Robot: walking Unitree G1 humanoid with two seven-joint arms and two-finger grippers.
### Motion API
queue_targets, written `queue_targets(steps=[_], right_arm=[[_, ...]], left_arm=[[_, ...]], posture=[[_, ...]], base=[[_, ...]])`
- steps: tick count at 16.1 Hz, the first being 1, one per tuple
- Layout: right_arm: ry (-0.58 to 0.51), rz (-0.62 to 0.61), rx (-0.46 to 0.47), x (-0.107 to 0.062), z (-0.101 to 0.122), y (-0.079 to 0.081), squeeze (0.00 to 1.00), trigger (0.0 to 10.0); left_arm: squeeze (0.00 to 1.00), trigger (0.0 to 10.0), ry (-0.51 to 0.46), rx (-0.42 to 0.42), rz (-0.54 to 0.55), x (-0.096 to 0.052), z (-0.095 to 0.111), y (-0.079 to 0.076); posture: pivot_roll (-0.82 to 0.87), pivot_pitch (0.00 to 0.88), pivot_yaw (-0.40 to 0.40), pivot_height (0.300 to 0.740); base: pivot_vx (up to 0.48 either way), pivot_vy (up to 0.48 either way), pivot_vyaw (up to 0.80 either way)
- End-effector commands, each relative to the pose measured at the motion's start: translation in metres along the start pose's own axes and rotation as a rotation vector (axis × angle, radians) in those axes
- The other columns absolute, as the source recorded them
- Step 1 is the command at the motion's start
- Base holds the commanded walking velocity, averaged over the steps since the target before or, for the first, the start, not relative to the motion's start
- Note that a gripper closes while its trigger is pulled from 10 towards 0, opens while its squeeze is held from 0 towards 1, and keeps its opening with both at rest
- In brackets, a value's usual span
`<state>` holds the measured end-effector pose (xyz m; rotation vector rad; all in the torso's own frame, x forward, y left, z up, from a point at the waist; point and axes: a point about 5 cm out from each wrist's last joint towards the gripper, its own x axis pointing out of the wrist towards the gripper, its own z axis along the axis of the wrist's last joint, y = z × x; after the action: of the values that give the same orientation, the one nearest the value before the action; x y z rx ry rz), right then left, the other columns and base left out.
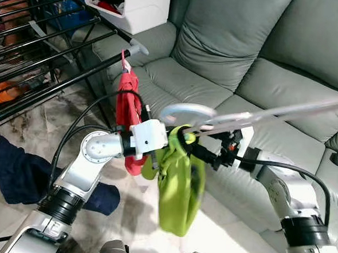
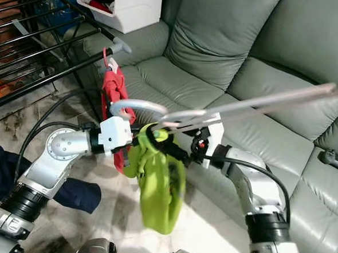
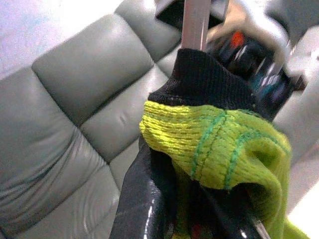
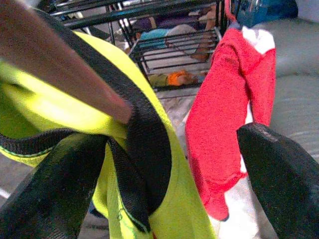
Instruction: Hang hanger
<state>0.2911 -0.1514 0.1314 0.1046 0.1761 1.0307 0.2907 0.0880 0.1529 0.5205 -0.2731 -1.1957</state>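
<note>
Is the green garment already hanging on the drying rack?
Not yet. The green garment dangles on a hanger between both pincers, apart from the drying rack, where a red garment hangs.

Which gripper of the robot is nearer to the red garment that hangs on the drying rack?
The left. The left gripper is at the green garment directly beside the red garment. The right gripper comes in from the sofa side, farther away.
</note>
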Motion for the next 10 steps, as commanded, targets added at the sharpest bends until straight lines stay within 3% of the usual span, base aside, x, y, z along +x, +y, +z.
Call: queue_targets(steps=[1,2,3,4,5,7,8,10], right_arm=[[-0.046,0.077,-0.041,0.003,0.015,0.009,0.00,10.0],[-0.022,0.094,-0.036,0.000,0.013,0.010,0.00,10.0],[0.020,0.107,-0.034,-0.005,0.009,0.010,0.00,10.0],[0.100,0.107,-0.057,-0.009,0.001,0.010,0.00,10.0],[0.256,0.107,-0.127,-0.017,-0.017,0.010,0.00,10.0],[0.507,0.136,-0.238,-0.039,-0.047,0.010,0.00,10.0],[0.611,0.184,-0.253,-0.057,-0.058,0.013,0.00,10.0],[0.673,0.239,-0.272,-0.064,-0.062,0.017,0.00,10.0]], left_arm=[[0.00,1.6,0.036,0.003,0.024,-0.002,-0.004,0.006],[0.00,1.4,0.048,0.007,0.039,-0.003,-0.007,0.008],[0.00,1.9,0.091,0.008,0.081,-0.005,-0.017,0.012],[0.00,2.2,0.194,0.018,0.154,-0.011,-0.035,0.018],[0.00,3.4,0.330,0.057,0.216,-0.021,-0.055,0.023],[0.00,3.5,0.469,0.099,0.288,-0.038,-0.070,0.032],[0.00,2.7,0.515,0.072,0.368,-0.048,-0.073,0.045],[0.00,2.8,0.570,0.133,0.381,-0.058,-0.077,0.058]], posture=[[-0.03,0.040,0.002,0.740],[-0.03,0.038,0.001,0.740],[-0.03,0.038,0.001,0.740],[-0.03,0.038,0.001,0.740],[-0.03,0.033,0.005,0.740],[-0.04,0.033,0.008,0.740],[-0.05,0.031,0.010,0.740],[-0.04,0.026,0.021,0.740]], base=[[0.000,0.000,0.00],[0.000,0.000,0.00],[0.000,0.000,0.00],[0.000,0.000,0.00],[0.000,0.000,0.00],[0.000,0.000,0.00],[0.000,0.000,0.00],[0.000,0.000,0.00]])
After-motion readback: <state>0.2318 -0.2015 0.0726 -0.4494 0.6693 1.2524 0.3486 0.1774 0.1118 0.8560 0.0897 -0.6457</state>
